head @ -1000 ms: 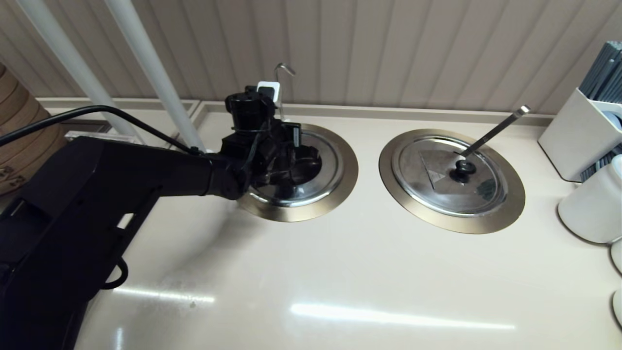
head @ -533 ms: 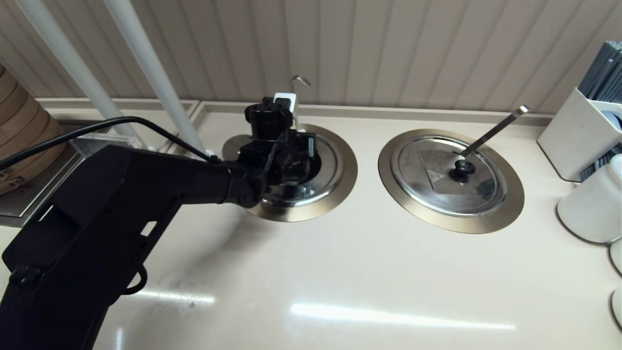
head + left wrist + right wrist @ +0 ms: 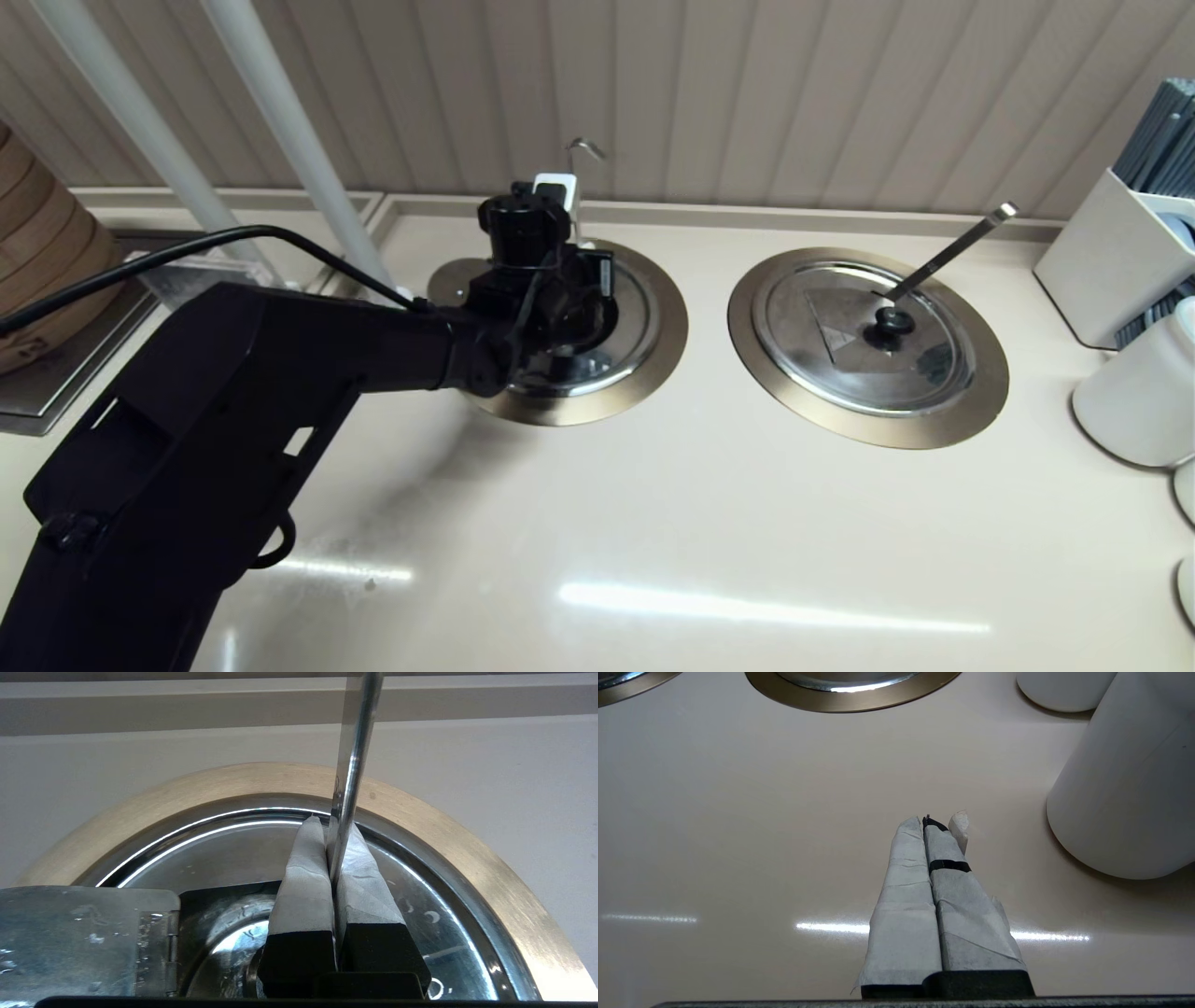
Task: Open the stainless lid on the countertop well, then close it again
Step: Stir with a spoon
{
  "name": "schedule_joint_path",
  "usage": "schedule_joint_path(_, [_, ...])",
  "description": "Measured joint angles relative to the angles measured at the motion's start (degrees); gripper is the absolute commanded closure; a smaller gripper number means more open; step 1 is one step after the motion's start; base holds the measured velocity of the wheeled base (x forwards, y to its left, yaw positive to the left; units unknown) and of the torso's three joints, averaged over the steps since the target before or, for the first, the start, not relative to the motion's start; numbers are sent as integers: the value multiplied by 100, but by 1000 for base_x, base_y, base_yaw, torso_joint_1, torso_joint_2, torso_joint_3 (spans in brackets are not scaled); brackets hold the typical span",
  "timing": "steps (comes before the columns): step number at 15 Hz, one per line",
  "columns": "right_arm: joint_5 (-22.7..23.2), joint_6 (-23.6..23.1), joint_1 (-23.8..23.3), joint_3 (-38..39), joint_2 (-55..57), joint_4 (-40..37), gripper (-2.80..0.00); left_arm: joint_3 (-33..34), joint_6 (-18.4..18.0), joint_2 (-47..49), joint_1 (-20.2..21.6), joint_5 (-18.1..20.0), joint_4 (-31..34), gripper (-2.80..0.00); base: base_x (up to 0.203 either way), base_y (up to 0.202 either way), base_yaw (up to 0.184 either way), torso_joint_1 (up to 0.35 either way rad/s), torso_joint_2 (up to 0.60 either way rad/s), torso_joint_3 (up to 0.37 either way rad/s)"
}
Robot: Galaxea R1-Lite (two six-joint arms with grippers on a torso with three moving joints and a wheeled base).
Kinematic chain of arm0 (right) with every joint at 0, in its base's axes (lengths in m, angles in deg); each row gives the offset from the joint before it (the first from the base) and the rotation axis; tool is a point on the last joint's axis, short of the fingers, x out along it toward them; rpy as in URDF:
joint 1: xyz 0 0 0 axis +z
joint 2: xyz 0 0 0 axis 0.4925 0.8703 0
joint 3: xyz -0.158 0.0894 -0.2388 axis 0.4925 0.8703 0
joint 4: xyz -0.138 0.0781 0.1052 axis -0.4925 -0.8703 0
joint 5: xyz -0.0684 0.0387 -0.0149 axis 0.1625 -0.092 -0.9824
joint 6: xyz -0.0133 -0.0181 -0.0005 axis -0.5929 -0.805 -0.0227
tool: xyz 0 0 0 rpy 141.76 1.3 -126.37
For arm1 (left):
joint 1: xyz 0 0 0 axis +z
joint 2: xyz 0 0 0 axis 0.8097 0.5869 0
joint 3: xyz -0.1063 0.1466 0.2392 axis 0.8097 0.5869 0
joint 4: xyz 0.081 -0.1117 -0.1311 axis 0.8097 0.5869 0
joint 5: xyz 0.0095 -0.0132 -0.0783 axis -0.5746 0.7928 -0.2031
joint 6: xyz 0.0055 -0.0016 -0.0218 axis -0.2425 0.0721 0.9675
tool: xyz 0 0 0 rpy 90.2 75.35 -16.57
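Stainless lid [image 3: 627, 322] looks rigid, slick, hinged: best taken by its hidden knob. Left gripper [image 3: 332, 858] hovers above it, fingers closed on the ladle handle [image 3: 352, 765]; right gripper [image 3: 934, 858] parked, clenched.

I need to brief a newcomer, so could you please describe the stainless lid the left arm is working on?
On the beige counter are two bronze-rimmed wells; take the left one. Its stainless lid lies under the left claw, with a hook-ended ladle handle rising behind, whereas the twin lid has a straight handle.
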Motion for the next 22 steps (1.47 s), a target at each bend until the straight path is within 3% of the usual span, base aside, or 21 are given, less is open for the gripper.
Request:
schedule_joint_path(9, [2,-1,0,0,0,0,0,-314,-88,228,-60,11,10,0,0,0,0,0,0,0])
schedule_joint_path(10, [0,-1,0,0,0,0,0,-331,-226,265,-70,6,-17,-280,0,0,0,0,0,0])
schedule_joint_path(17, [4,0,0,0,0,0,0,-515,-126,380,-68,-44,-40,-280,0,0,0,0,0,0])
schedule_joint_path(22, [-2,0,0,0,0,0,0,-480,148,339,-64,-50,-38,-280,0,0,0,0,0,0])
